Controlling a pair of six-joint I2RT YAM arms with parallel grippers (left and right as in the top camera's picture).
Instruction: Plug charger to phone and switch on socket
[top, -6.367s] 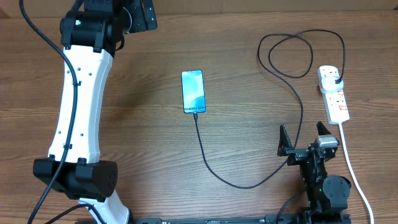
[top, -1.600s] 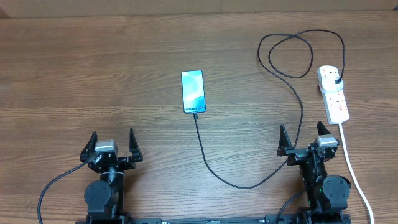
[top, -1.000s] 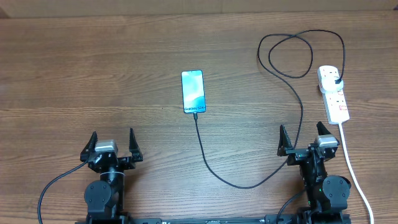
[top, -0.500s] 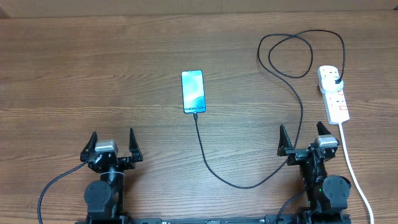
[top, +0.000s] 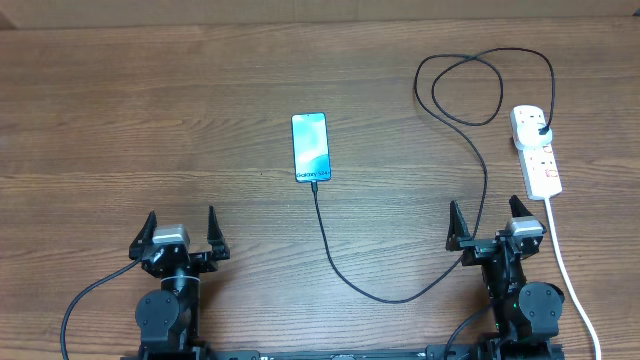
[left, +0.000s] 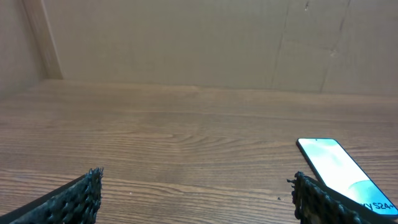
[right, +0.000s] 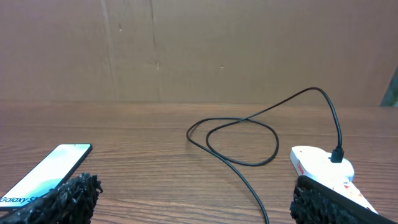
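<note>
Phone (top: 310, 148) lies screen-up at centre frame, lit. The charger (top: 323, 228) runs from its lower short end, sweeps down and right, then loops up to the socket (top: 537, 150) at the right edge, plug seated. It looks connected at both ends, but the switch is too small to read. Left gripper (top: 181, 225) bottom left, right gripper (top: 484, 215) bottom right: both spread wide and holding nothing, apparently parked clear of the work
</note>
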